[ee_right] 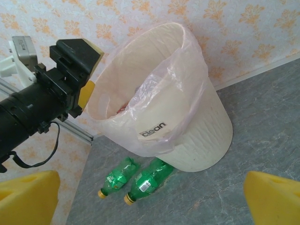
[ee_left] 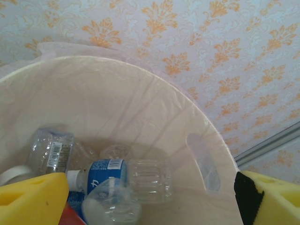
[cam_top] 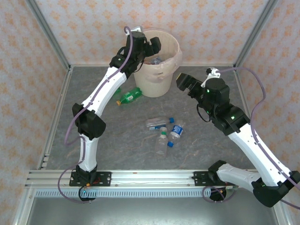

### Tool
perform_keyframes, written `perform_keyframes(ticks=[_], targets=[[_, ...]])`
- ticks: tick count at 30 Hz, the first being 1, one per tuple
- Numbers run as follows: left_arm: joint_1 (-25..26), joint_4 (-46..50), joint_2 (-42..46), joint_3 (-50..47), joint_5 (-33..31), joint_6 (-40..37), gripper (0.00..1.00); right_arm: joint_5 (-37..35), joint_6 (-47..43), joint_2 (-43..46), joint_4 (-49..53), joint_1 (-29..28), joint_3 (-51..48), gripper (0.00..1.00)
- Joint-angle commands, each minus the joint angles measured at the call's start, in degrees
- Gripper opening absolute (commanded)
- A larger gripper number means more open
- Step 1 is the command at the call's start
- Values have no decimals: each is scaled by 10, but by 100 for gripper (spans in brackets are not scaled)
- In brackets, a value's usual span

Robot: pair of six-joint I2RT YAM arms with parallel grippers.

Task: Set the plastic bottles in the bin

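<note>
The left gripper (cam_top: 153,46) hangs over the bin (cam_top: 174,44) with its pads (ee_left: 33,197) spread wide and nothing between them. That position suits a drop. Straight below the jaws several bottles lie on the bag-lined bottom. One is clear with a blue label (ee_left: 122,180), another clear one (ee_left: 51,152) lies to its left, and a bit of red (ee_left: 75,216) shows under the left pad. The bin's handle slot (ee_left: 206,164) sits ahead and to the right of the jaws.

To reach there the left arm stretches far forward from its base, forearm raised and wrist bent so the fingers tip down past the near rim.

The right gripper (cam_top: 183,82) is also open and empty, held above the table just beside the bin and facing it. The arm is half folded, with the elbow low and the wrist lifted. I judge it is waiting clear of the rim while the other arm works.

More bottles remain on the table. Two green ones (ee_right: 147,180) (ee_right: 117,177) lie over on the left arm's side, against the bin's foot. A loose group of clear ones (cam_top: 161,133) lies well behind both grippers, towards the bases. The task looks partly done, and the green pair seems the easiest next pick for the left arm.
</note>
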State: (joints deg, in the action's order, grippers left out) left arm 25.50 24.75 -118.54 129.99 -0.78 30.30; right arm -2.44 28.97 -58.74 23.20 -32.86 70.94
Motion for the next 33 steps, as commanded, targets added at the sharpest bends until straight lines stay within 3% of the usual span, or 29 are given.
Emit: perform_keyframes(ticks=[1,5,18,31,33], targets=[[0,-1,61,-14,14,2,94,-12,3,-7,-6,-4,15,100],[0,-32,126,-90,21,7,99,-6,5,-22,-4,-4,9,100],[0,-98,340,-382,30,7,99,-28,63,-48,40,-4,-75,100],[0,-111,509,-621,39,11,99,82,160,-43,15,-5,-261,100],[0,-115,524,-638,44,4,99,94,182,-43,1,-5,-288,95]])
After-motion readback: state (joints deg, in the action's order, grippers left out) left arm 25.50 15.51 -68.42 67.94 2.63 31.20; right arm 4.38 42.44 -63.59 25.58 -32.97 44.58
